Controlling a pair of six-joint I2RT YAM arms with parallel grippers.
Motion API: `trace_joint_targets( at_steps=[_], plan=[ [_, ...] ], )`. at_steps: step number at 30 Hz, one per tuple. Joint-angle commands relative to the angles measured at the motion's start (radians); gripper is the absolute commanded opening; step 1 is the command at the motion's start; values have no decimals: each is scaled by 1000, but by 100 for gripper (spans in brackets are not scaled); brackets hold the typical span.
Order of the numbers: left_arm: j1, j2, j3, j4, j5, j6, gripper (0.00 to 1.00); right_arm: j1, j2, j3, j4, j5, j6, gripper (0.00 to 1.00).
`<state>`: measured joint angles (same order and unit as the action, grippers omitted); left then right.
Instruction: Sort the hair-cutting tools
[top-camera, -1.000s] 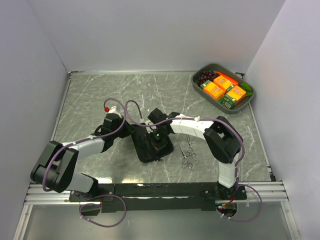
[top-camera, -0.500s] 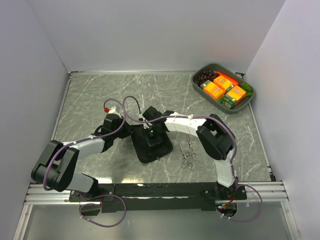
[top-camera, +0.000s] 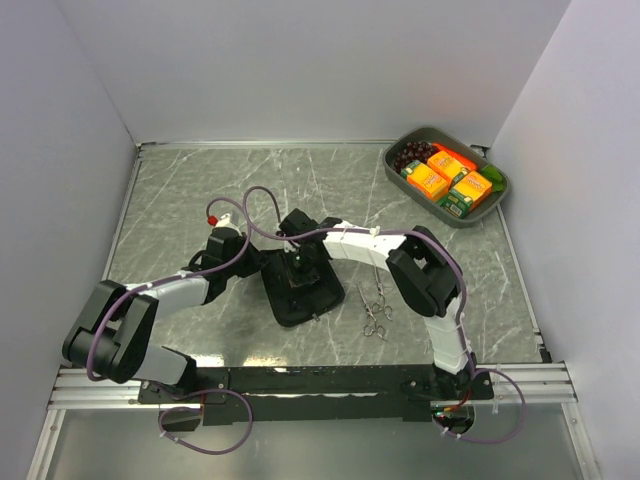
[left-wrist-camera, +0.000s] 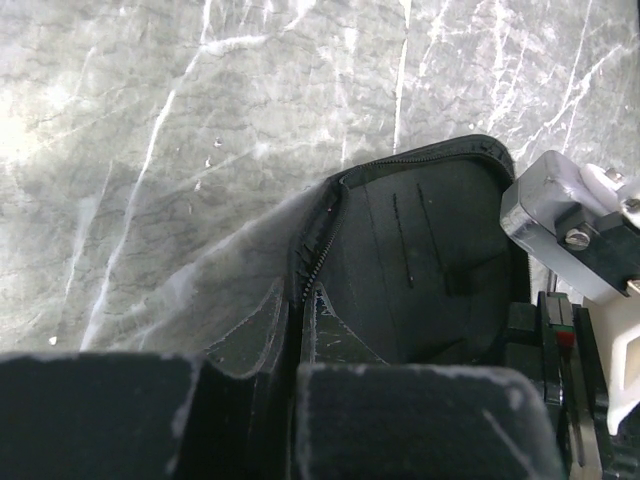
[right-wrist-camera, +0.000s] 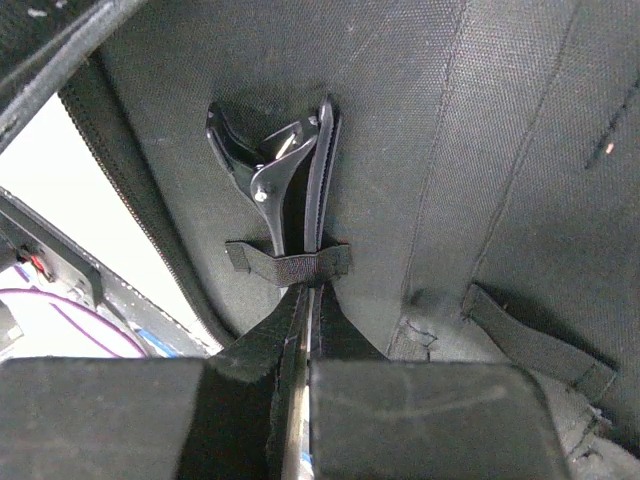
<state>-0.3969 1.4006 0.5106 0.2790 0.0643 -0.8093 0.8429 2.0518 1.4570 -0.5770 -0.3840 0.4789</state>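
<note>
The right tool (right-wrist-camera: 300, 385), pinched shut, holds nothing, with one black clip (right-wrist-camera: 290, 185) tucked under the strap (right-wrist-camera: 335, 260) just ahead of it, the left tool (left-wrist-camera: 295, 390) pinches the case (left-wrist-camera: 420, 270) edge, and both scissors (top-camera: 375, 308) wait nearby on the table (top-camera: 200, 190).

the left arm (top-camera: 165, 292) and right arm (top-camera: 365, 243) wear white shells between black joints, each trailing a purple cable (top-camera: 258, 189) behind its gripper. a red tip (top-camera: 212, 216) marks the left cable. the left gripper (left-wrist-camera: 295, 375) has matte black block fingers (left-wrist-camera: 400, 420), and so does the right gripper (right-wrist-camera: 305, 400).
</note>
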Motion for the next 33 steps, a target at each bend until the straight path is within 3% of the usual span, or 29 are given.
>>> trace_joint_targets(
  at_steps=[1,3,6,17,22,25,33],
  plan=[
    [-16,-29,2,19,83,-22,1,4,33,40,106,74,32,5],
    [-16,-32,0,17,80,-19,1,4,21,29,76,82,23,21],
    [-16,-35,-1,22,77,-21,1,5,-24,22,33,99,4,34],
    [-16,-43,8,20,63,2,1,10,-194,40,-122,227,-68,38],
    [-16,-48,20,3,57,15,1,10,-303,40,-220,312,-109,45],
    [-17,-60,40,-43,37,30,1,4,-386,-24,-265,378,-132,52],
    [-14,-106,134,-241,-17,84,1,-25,-505,-326,-299,513,-148,53]
  ],
)
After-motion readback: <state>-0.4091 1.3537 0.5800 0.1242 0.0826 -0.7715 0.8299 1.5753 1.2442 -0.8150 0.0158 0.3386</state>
